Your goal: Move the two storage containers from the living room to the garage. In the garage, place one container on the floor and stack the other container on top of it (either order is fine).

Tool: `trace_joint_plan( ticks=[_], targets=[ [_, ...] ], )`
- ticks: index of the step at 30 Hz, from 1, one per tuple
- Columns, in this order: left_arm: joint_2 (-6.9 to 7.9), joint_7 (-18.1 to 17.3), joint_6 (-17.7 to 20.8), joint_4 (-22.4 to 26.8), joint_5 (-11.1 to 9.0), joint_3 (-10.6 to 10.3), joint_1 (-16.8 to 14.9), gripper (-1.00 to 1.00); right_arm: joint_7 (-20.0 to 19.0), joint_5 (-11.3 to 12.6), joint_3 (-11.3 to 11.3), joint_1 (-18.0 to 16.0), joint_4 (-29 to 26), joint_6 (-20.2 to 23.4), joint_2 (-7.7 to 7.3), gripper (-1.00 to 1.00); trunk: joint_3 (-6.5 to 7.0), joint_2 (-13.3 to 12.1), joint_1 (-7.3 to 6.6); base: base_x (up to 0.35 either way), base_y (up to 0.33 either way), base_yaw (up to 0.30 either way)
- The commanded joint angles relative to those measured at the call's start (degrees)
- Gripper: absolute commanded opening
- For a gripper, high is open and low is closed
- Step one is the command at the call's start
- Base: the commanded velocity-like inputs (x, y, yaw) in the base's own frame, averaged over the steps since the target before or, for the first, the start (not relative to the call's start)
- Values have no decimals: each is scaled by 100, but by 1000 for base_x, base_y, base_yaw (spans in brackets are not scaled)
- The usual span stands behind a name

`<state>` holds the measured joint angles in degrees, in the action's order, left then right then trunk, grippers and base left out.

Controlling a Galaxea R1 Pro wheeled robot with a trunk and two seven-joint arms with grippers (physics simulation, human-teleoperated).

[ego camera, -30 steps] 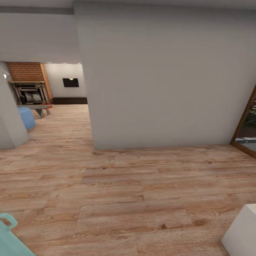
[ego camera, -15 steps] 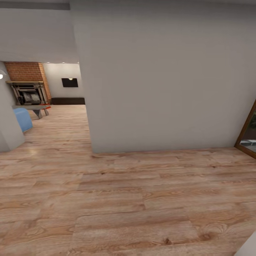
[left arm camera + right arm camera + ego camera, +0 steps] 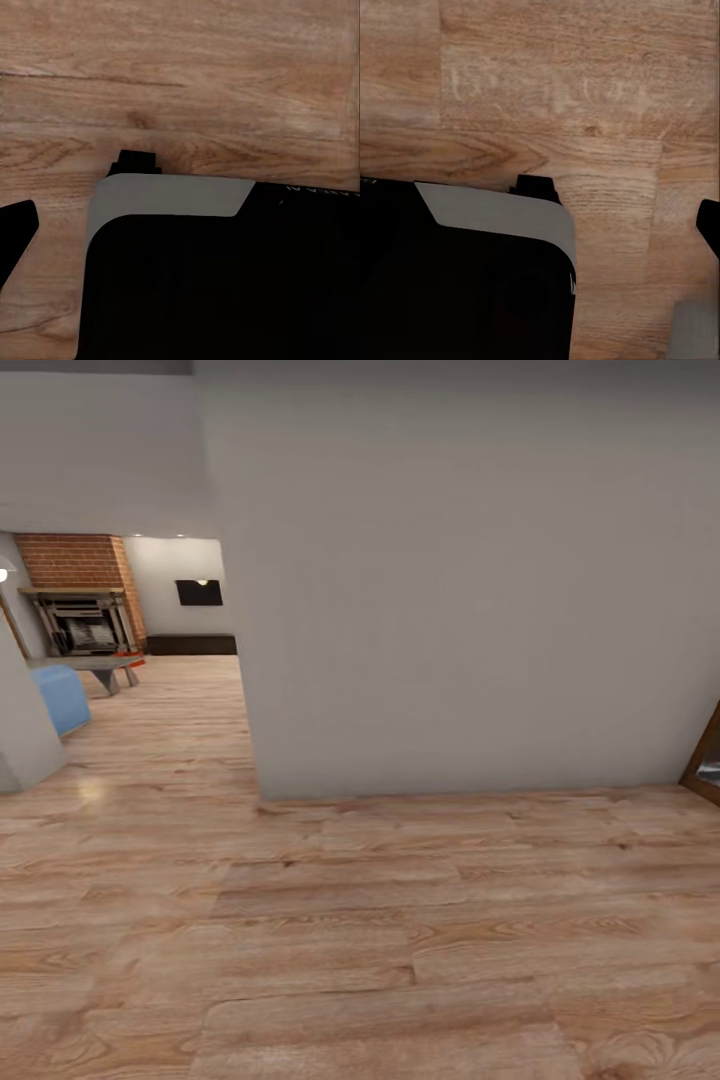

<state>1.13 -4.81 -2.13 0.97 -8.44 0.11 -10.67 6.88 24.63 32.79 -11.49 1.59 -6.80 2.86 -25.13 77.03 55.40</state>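
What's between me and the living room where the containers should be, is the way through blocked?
A broad white wall fills the view straight ahead. The opening at its left is free: bare wood-plank floor runs through to the brick fireplace and wall TV. A blue seat and low table sit off to the left side.

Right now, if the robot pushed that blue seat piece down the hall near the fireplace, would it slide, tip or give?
The blue seat piece looks low and broad, so it would likely slide rather than tip. Its rounded edges suggest padding that gives a little. The glossy wood-plank floor should let it slide; weight can't be judged.
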Motion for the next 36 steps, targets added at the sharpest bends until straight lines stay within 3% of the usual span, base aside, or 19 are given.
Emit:
trace_joint_plan(
  ticks=[1,36],
  targets=[
    [1,-29,-15,-9,-52,-2,-5,100,6,51,48,-6,17,-31,4,100,-6,3,3,319,0,195],
    [1,-29,-15,-9,-48,-2,-3,100,6,50,43,-4,17,-31,4,100,-6,3,3,318,0,245]
  ],
)
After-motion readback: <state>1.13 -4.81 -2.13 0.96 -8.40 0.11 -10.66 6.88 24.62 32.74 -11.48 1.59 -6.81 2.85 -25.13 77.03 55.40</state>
